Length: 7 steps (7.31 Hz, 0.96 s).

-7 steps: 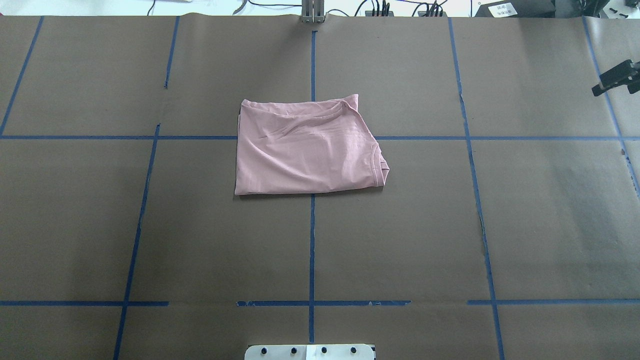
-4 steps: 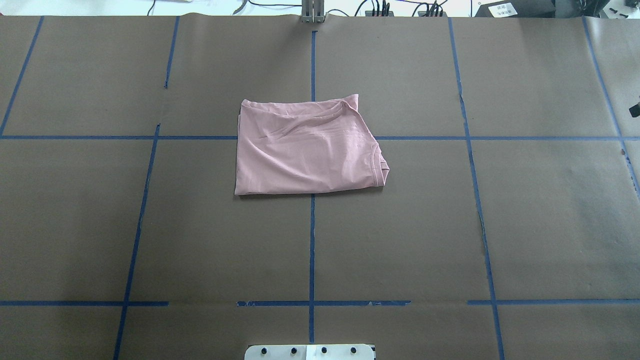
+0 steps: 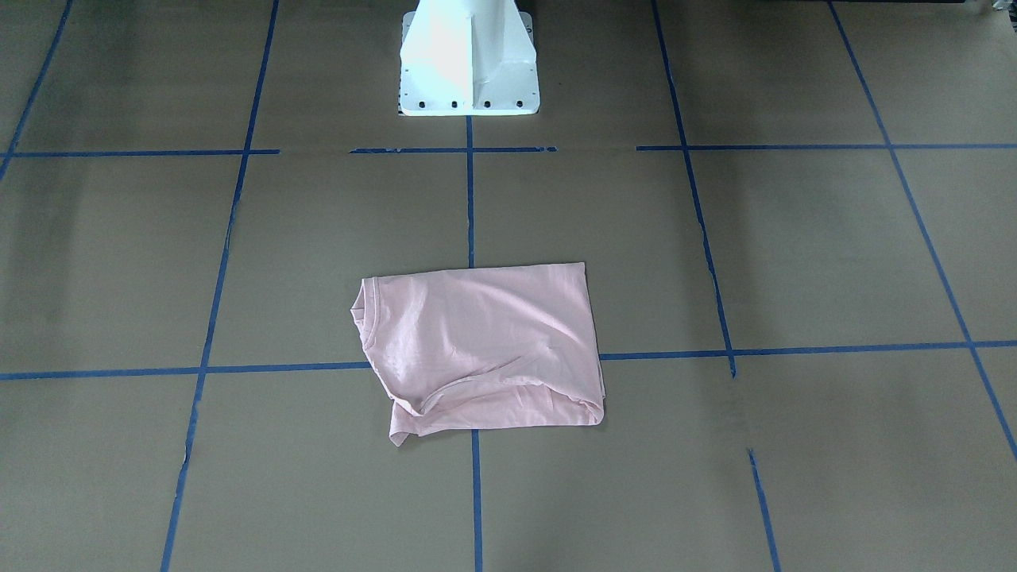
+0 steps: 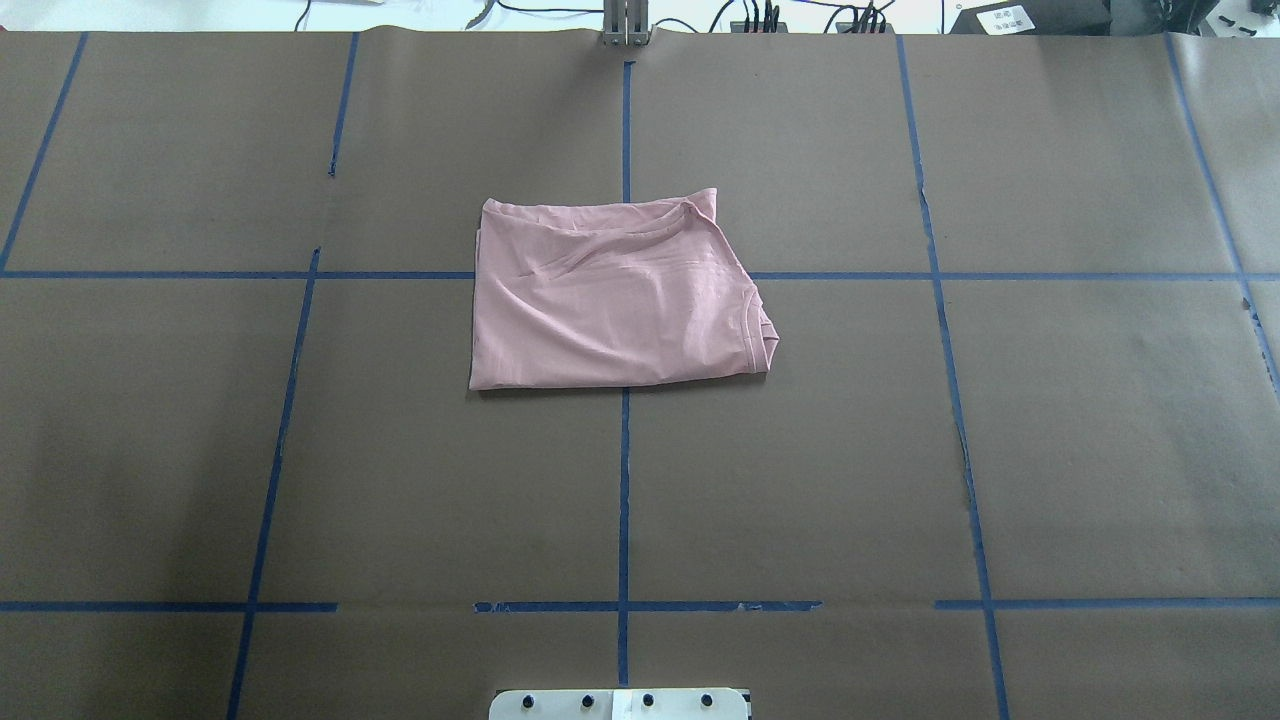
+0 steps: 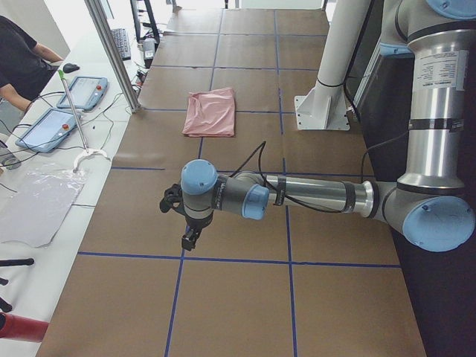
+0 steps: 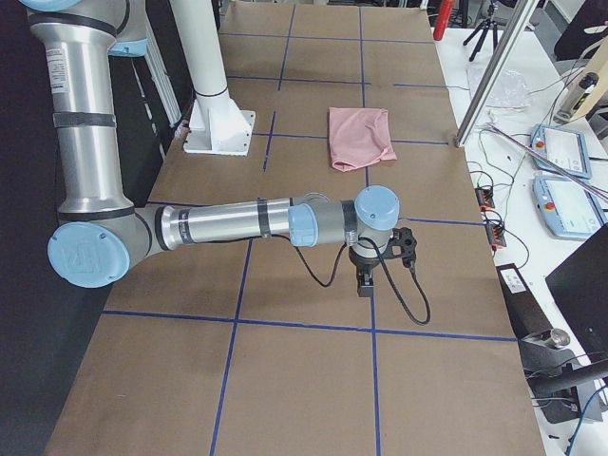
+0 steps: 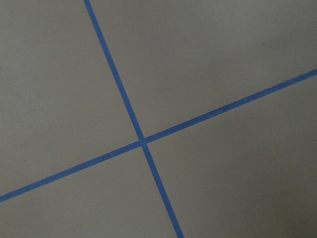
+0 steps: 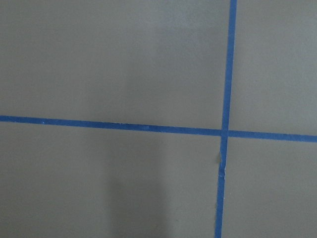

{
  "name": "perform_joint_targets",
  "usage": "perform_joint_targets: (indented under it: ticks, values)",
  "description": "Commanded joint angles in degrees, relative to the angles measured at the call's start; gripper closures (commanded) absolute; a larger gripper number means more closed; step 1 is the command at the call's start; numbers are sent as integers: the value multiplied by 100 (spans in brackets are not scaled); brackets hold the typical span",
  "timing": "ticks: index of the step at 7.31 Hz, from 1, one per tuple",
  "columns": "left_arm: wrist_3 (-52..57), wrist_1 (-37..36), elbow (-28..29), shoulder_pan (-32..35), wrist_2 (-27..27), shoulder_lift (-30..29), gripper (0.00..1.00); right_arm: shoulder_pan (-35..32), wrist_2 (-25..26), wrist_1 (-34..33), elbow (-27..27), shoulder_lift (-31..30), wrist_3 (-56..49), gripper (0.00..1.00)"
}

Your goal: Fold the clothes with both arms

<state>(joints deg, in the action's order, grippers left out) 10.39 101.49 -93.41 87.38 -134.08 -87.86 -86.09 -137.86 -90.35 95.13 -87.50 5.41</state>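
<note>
- Overhead exterior: nearest us sits the white base plate (image 4: 620, 703). Beyond it the pink T-shirt (image 4: 610, 300) lies folded in a rough rectangle on the brown paper (image 4: 1080, 420), over a crossing of blue tape lines (image 4: 624, 480).
- Exterior left: we see the left gripper (image 5: 190, 239) pointing down over the paper, well apart from the T-shirt. We cannot tell its finger spread.
- Exterior right: the right gripper (image 6: 365, 283) is posed likewise, well apart from the T-shirt. Again we cannot tell its finger spread.

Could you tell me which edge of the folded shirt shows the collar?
The edge of the shirt on the robot's right: the collar curves there; the others are plain.
</note>
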Motion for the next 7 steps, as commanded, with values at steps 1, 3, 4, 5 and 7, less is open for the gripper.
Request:
perform_joint_targets:
  ticks: [1, 3, 4, 5, 7]
  values:
    - [7, 47, 261, -1, 13, 23, 0, -4, 302, 26, -99, -407, -23, 0]
    - [7, -111, 262, 16, 13, 67, 0, -13, 383, 35, -355, -540, -49, 0]
    - [7, -199, 262, 25, 4, 75, 0, -13, 383, 88, -355, -540, -32, 0]
    - [7, -217, 227, 25, 13, 171, 0, -13, 383, 184, -355, -540, -6, 0]
    - [-37, -444, 253, 16, 4, 155, 0, -22, 366, 185, -328, -584, 4, 0]
